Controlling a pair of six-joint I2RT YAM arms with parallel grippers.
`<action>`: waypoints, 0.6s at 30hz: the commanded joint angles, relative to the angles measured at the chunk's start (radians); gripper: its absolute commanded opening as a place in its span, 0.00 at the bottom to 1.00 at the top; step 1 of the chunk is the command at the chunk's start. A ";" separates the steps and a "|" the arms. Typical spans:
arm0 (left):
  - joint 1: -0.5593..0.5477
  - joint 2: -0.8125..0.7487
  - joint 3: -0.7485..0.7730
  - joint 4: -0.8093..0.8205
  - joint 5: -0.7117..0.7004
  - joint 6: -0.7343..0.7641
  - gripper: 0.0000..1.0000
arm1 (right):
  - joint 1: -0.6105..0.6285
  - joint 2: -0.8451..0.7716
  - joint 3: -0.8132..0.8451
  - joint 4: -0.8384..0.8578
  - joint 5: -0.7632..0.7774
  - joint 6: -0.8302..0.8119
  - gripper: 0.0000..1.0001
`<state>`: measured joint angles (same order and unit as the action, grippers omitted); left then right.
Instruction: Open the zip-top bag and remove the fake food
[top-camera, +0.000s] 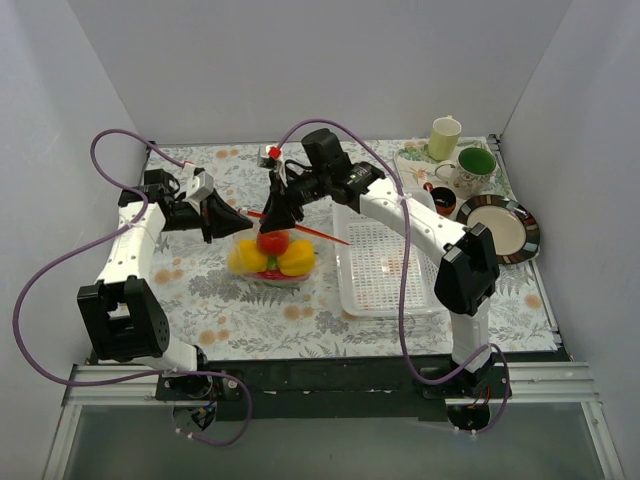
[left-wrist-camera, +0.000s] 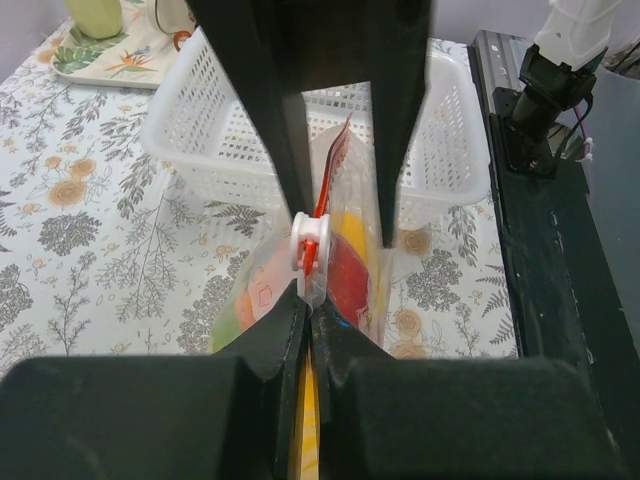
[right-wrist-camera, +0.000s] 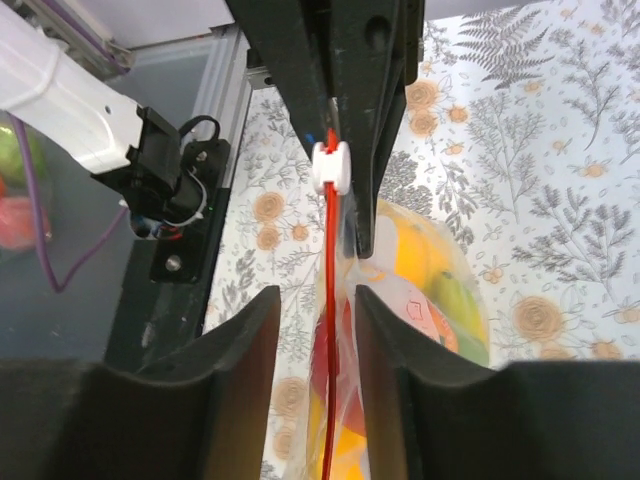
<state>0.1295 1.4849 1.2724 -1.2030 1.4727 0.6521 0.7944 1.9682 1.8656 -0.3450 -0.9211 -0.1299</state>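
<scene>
Left tool (left-wrist-camera: 305, 305) fills the near field of its own camera. It is clenched on the top edge of the bag (left-wrist-camera: 250, 295), directly below the slider (right-wrist-camera: 330, 166). Right tool (right-wrist-camera: 315, 295) is released, one finger on either side of the strip (right-wrist-camera: 327, 340), with a gap showing on both sides.

Bag: clear, crinkled film with its mouth edge held up at the left tool. The belly appears to rest on the tabletop (top-camera: 250, 320), just beside the basket (top-camera: 385, 270). Judged light, soft and slippery, so film pinched alone would likely slide or stretch.

Food (top-camera: 272, 255): glossy red, yellow and green pieces, all inside the bag and heaped low. Judged rigid, light and apt to roll once freed.

Strip: red, and it reads as a single line, so the mouth is judged sealed. It is the stiffest part of the bag and the sound anchor hold.

Slider: white, small and hard. Judged the proper hold for the right tool, pinched across its sides and drawn along the strip toward the basket end. Risk: fingers slipping off it.

Room: plain white walls (top-camera: 300, 70) on three sides.

Tabletop: flat, under a floral cloth that may ruck if the bag is dragged.

Basket: white, perforated, holding none of the food.

Plate (top-camera: 525, 238) and three mugs (top-camera: 445, 138) stand at the far right, well apart from the bag.
</scene>
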 joint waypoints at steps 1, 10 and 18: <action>0.005 -0.023 0.030 -0.012 0.242 0.037 0.00 | 0.011 -0.097 -0.005 0.006 0.027 -0.027 0.50; 0.007 -0.025 0.025 -0.049 0.247 0.054 0.00 | 0.038 -0.057 0.053 0.110 0.071 0.018 0.56; 0.007 -0.029 0.025 -0.055 0.245 0.054 0.00 | 0.052 -0.011 0.101 0.138 0.097 0.019 0.50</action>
<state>0.1318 1.4849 1.2724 -1.2404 1.4670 0.6849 0.8406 1.9484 1.9156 -0.2665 -0.8398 -0.1204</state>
